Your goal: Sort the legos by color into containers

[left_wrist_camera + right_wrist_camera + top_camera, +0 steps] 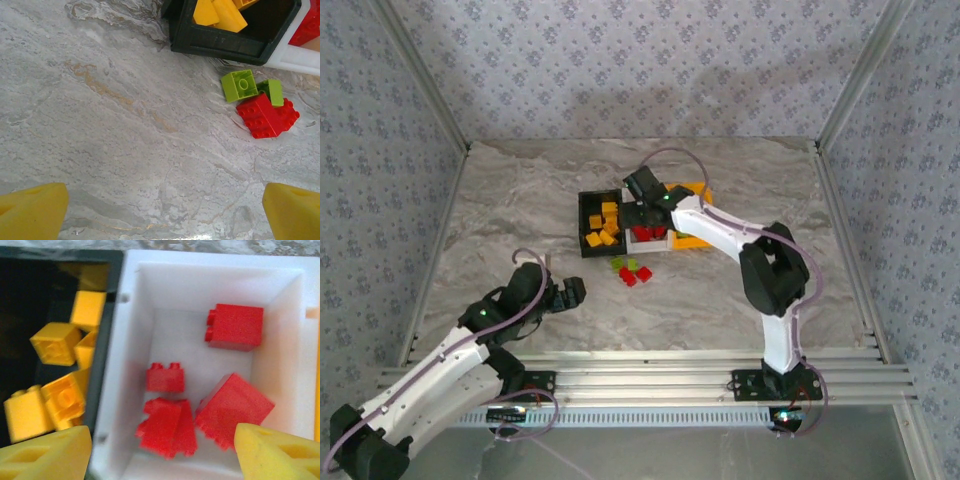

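My right gripper [645, 207] hovers open over the white bin [665, 247], its yellow fingertips [45, 455] spread wide and holding nothing. Beneath it, several red legos [167, 427] lie inside the white bin [135, 300]; the nearest one looks blurred. The black bin [588, 222] on the left holds orange-yellow legos [55, 342]. The orange-yellow bin [698, 238] stands to the right, partly hidden by the arm. Loose green legos [239, 85] and red legos [265, 116] lie on the table just in front of the bins. My left gripper [570, 292] is open low over bare table, well short of them.
The marble table [500, 210] is bounded by metal rails and patterned walls. The black bin's corner [225, 45] and the white bin's edge [300, 57] sit close behind the loose pile. The right arm [765, 265] stretches over the right half.
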